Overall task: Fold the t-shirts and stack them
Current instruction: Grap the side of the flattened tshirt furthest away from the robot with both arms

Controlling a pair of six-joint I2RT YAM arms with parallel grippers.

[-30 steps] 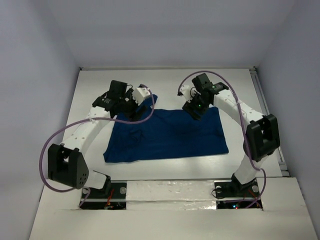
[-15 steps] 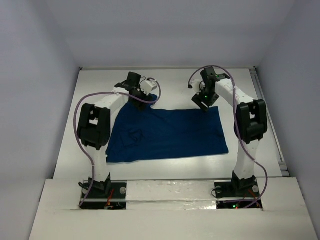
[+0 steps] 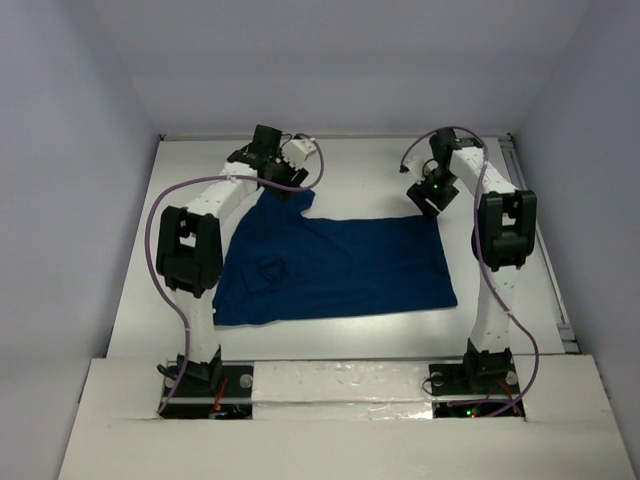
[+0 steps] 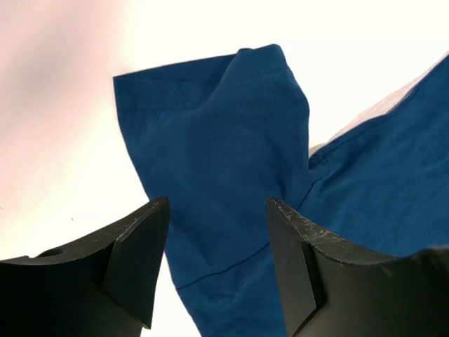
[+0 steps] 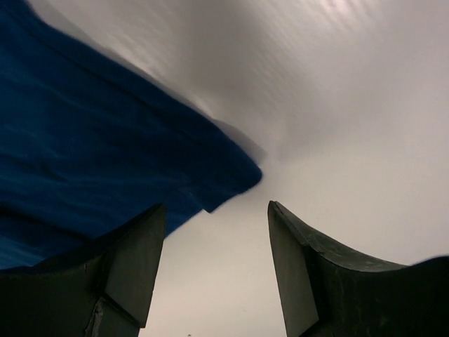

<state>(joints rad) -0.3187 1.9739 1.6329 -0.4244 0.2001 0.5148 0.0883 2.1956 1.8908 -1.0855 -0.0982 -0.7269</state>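
Under open, empty left gripper and right gripper, dark navy-blue cloth t-shirt corners may slip from shallow pinches.

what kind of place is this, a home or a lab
Probably a lab test cell: a white table boxed in by plain walls, a left arm and right arm bolted at its near edge, one navy t-shirt spread out.

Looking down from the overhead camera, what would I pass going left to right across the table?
In order: left arm → left tool, open → t-shirt, spread flat → right tool, open → right arm.
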